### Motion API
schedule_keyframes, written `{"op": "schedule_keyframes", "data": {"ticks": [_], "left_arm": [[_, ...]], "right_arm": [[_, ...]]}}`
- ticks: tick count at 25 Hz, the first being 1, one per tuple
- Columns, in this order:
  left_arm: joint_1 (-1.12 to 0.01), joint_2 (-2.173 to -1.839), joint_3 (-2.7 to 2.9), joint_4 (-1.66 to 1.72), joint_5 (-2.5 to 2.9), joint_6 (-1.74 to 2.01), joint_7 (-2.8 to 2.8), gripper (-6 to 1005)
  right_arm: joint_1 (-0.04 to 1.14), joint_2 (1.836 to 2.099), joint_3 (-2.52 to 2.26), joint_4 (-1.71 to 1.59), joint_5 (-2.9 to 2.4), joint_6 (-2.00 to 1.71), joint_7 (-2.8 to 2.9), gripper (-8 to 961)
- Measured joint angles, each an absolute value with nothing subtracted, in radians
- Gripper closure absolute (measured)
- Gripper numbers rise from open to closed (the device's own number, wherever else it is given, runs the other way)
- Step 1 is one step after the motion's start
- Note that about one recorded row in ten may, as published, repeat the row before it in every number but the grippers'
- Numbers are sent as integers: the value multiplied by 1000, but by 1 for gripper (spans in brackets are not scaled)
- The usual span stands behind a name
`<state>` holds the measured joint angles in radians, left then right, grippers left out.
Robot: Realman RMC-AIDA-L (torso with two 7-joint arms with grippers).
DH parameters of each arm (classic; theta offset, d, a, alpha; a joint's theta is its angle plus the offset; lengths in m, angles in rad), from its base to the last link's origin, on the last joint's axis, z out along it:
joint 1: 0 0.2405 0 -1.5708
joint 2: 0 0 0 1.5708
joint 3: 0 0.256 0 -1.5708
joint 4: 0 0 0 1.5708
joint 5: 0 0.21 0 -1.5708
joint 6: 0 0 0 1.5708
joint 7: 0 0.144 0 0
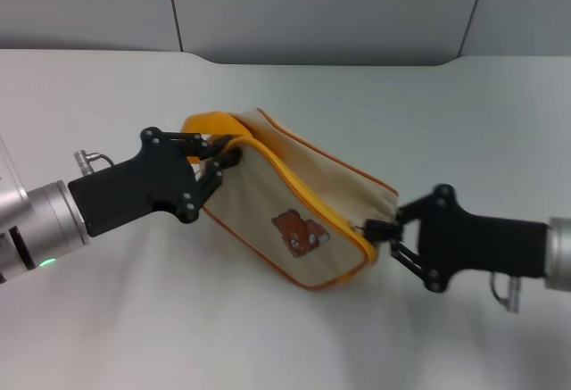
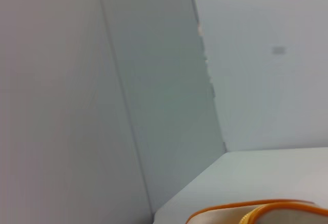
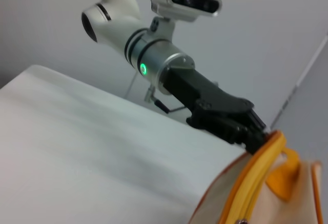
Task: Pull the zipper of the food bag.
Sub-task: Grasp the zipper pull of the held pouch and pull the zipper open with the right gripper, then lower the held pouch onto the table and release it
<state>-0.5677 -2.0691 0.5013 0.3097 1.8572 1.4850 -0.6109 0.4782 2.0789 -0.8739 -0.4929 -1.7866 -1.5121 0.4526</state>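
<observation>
The food bag lies on the white desk, stretched between both arms. The right gripper pinches the silver pull tab at the near end of the zipper, which runs away from it in a long diagonal toward the left gripper. That gripper is clamped on the bag's far end, beside the orange loop strap. Both arms reach in low and near level, opposing each other along the zipper's axis.
</observation>
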Motion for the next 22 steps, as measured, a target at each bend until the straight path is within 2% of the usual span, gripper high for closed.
{"op": "schedule_keyframes", "data": {"ticks": [6, 19, 22], "left_arm": [[-555, -2069, 488, 307, 1850, 1460, -630, 901], [-510, -2074, 466, 198, 1788, 1442, -668, 901], [-495, -2075, 463, 169, 1772, 1432, -663, 901]], "right_arm": [[407, 2079, -854, -530, -1784, -1529, 479, 954], [415, 2078, -618, -448, -1779, -1632, 667, 926], [423, 2073, -562, -425, -1778, -1663, 732, 812]]}}
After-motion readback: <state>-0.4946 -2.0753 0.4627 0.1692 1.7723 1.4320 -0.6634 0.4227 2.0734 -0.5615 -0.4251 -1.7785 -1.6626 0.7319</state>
